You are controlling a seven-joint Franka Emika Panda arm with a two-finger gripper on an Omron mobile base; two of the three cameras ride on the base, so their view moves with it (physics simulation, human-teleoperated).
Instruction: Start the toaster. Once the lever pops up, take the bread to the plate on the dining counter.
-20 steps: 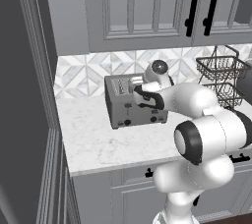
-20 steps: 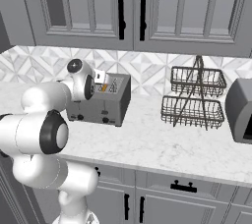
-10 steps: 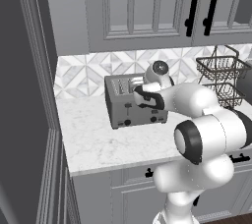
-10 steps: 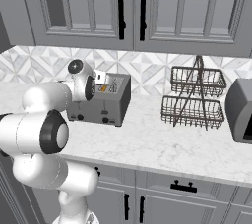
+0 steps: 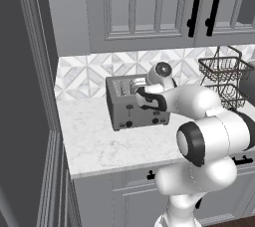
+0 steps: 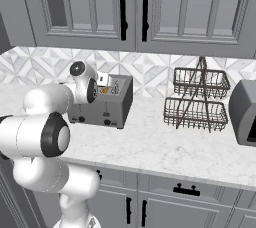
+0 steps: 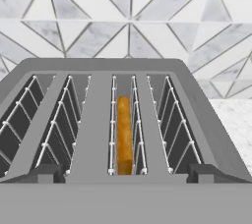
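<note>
Gripper spread wide, nothing held, poised just above toaster top. Bread seated upright in third slot from left in hand view. Toaster parked on counter near backsplash edge; wire basket rack well apart along same edge.

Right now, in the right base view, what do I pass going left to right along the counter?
The robot arm's white shoulder link → the toaster with the bread in a slot → the two-tier wire basket rack → a grey appliance at the right edge.
</note>
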